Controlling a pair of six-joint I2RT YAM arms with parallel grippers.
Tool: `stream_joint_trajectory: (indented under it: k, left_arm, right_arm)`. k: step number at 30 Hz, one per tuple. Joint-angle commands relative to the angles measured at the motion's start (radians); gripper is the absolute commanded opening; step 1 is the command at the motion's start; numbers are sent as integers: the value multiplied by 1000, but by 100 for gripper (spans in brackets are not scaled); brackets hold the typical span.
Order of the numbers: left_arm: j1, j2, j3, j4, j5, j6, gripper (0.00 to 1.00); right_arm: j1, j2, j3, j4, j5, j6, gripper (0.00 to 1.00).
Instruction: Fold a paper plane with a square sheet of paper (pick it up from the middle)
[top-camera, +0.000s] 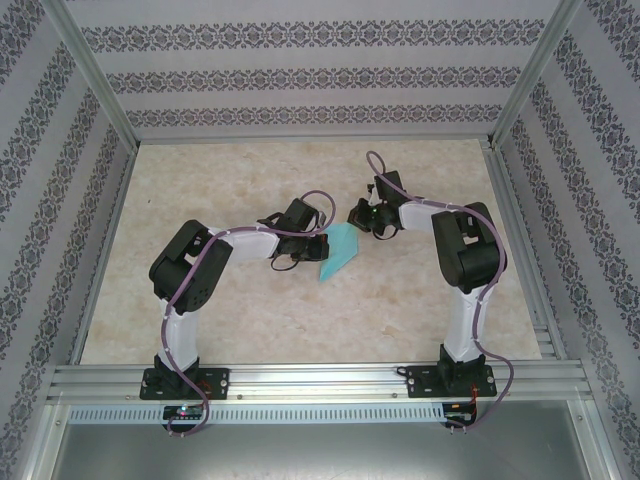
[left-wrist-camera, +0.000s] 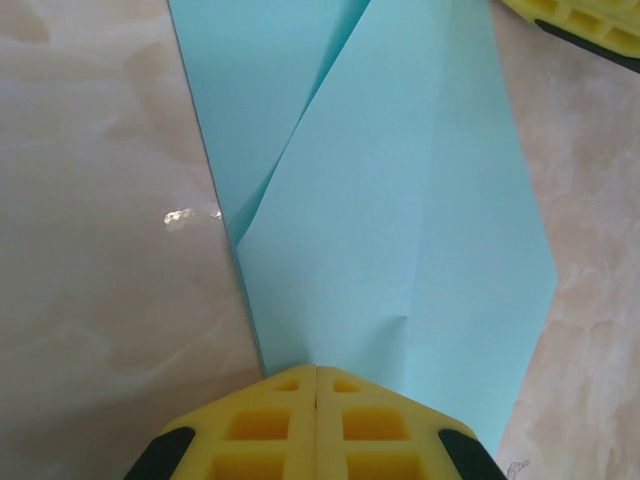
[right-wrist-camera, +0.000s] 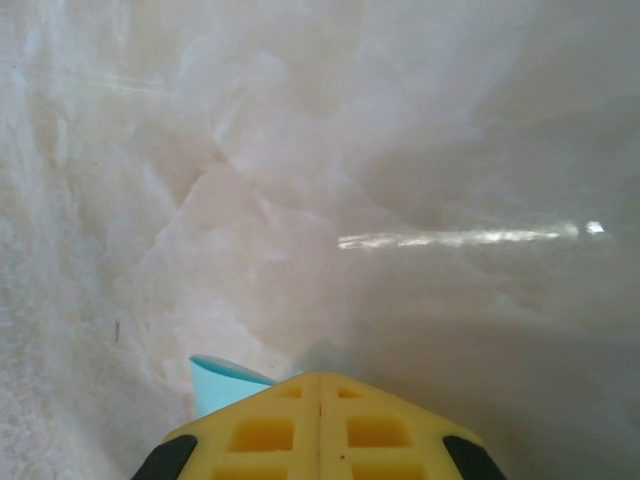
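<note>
— Turquoise sheet (left-wrist-camera: 420, 230) status? Start at the left arm.
— Left gripper (left-wrist-camera: 316, 392): yellow pads closed flush, no gap at the seam. The tips sit on the sheet's near end. I can't tell if paper is pinched between them or just pressed onto the table (left-wrist-camera: 90, 260).
— Fold state?
— Part folded. One flap lies diagonally over the layer beneath, and a long crease runs lengthwise. A small wrinkle sits just ahead of the left tips. From above it's a tapered shape, point toward the near edge and wide end away. It lies flat on the table between the two grippers.
— Right side?
— Right gripper (right-wrist-camera: 320, 392) is closed too, pads together. A turquoise corner pokes out just left of its tips, so it's at or on the sheet's far end. Pinch or press, again I can't tell. A yellow pad (left-wrist-camera: 585, 20) at the far corner of the left wrist view is the right gripper's, going by position.
— Beyond that?
— Marble-look table out to the patterned back wall (top-camera: 320, 70).
— Progress call?
— My read: the early diagonal folds are in and the outline isn't square. It's not a slim dart yet, too wide and the flaps are uneven. Left to do: narrowing folds, wings, centre fold, then the pick from the middle. Halfway at best.
</note>
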Motion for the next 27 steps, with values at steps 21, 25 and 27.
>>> stream_joint_trajectory:
  k: [21, 25, 27]
  left_arm:
    - [-20, 63, -49, -166, -59, 13, 0]
    - [-21, 57, -50, -163, -59, 10, 0]
    - [-20, 54, -53, -160, -56, 7, 0]
  right_arm:
    - [141, -119, -215, 79, -39, 41, 4]
    - [136, -108, -234, 69, -14, 72, 4]
    - [137, -100, -241, 70, -2, 80, 3]
